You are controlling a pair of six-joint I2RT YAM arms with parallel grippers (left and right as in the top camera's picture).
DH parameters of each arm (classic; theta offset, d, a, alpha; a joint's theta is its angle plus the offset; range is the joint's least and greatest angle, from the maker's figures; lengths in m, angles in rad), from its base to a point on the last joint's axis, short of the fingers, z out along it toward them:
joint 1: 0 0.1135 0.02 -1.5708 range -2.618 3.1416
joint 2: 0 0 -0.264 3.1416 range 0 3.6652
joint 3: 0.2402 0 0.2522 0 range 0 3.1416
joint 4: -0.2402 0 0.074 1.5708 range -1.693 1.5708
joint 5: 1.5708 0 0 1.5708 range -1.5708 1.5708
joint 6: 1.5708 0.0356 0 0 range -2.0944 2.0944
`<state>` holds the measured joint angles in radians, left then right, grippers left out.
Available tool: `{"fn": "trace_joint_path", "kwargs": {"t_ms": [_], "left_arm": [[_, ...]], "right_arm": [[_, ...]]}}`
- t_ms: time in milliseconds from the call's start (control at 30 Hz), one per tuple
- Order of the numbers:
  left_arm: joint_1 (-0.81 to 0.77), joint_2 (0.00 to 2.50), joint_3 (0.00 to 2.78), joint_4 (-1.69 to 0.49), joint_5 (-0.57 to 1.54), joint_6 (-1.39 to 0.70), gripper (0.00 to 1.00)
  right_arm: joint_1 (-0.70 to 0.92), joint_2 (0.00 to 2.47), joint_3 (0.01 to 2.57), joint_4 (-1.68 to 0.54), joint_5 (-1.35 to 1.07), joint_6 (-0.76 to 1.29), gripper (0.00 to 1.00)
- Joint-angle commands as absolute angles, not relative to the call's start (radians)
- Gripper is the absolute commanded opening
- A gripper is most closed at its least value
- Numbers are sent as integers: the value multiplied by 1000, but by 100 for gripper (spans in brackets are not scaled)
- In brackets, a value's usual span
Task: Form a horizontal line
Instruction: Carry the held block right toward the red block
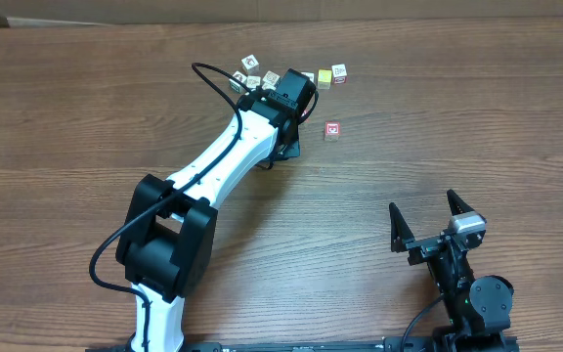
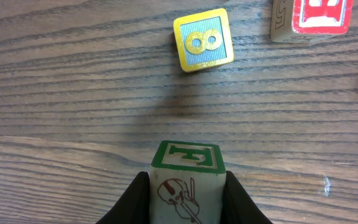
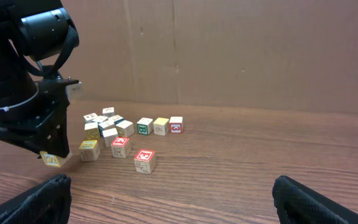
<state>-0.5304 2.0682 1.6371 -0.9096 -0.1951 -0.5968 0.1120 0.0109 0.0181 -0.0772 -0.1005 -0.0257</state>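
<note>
Nearest the robot, the right gripper (image 1: 424,223) sits parked well above the table (image 1: 86,117), its fingers spread apart and nothing between them. It has no part in this step.

Further out, the left gripper (image 2: 187,186) is clenched on a green-edged block (image 2: 187,157), with the black fingers (image 2: 132,199) pressed flat to two opposite sides. The block sits straight in the grasp, letter face ahead and a violin drawing facing the wrist camera. It hangs just above the wood.

Just ahead of it in the wrist view lies a yellow-edged block (image 2: 202,40), slightly turned, and a red-faced block (image 2: 321,15) sits at the upper right. From above, a lone red block (image 1: 332,129) lies apart on the near side of the others.

Farthest away is the row (image 3: 161,126): a green-marked, a yellow and a red-and-white block side by side, close together along the far part of the table. In the overhead view the arm covers its left end. A loose cluster (image 3: 104,123) lies just left of it.

The step in hand looks like letting go of the held block where it is now, short of that row. To do it well, the block should come down with its sides square to the row. It should rest fully on the wood before the fingers let go. A straight lift afterwards would avoid nudging the block crooked.
</note>
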Motion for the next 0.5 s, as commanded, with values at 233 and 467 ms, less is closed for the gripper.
{"fn": "trace_joint_path", "kwargs": {"t_ms": [233, 467], "left_arm": [[-531, 2113, 1636, -905, -194, -610, 6], [-531, 2138, 1636, -904, -191, -636, 17]], "right_arm": [[109, 3, 8, -74, -103, -31, 100], [109, 3, 8, -74, -103, -31, 100]]}}
